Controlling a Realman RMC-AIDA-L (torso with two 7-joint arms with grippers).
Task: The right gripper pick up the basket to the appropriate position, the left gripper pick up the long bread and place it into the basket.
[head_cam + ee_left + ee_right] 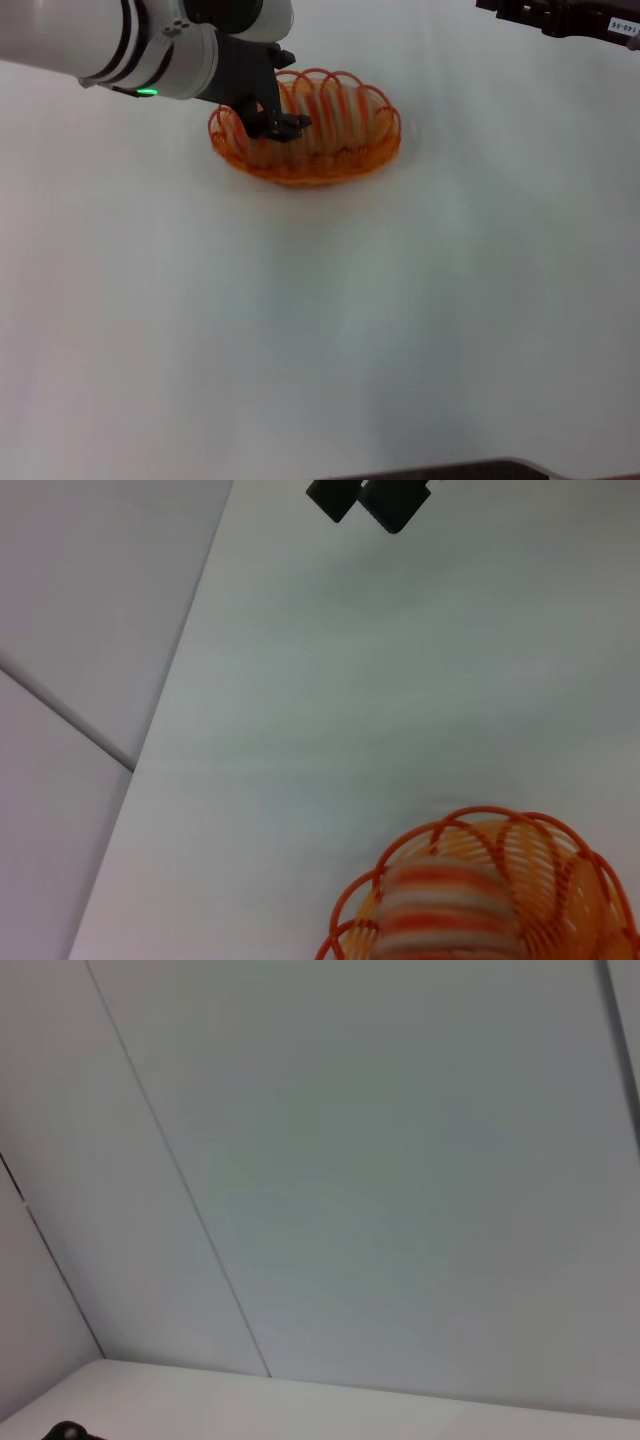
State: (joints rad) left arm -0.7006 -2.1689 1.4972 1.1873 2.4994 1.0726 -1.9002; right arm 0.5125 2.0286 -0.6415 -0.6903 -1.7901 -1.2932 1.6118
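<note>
The orange wire basket (306,165) stands on the white table at the far middle. The long bread (338,112), tan with orange-red stripes, lies inside it along its length. My left gripper (278,123), on the green-lit arm, is down at the left end of the basket, at the end of the bread. The left wrist view shows the bread (447,915) and the basket rim (480,815) close below. My right gripper (560,15) is high at the far right edge, away from the basket; it also shows far off in the left wrist view (370,498).
The white table (320,330) stretches wide around the basket, with a dark edge at the near side (450,470). The right wrist view shows only a pale wall (380,1160) and a strip of table.
</note>
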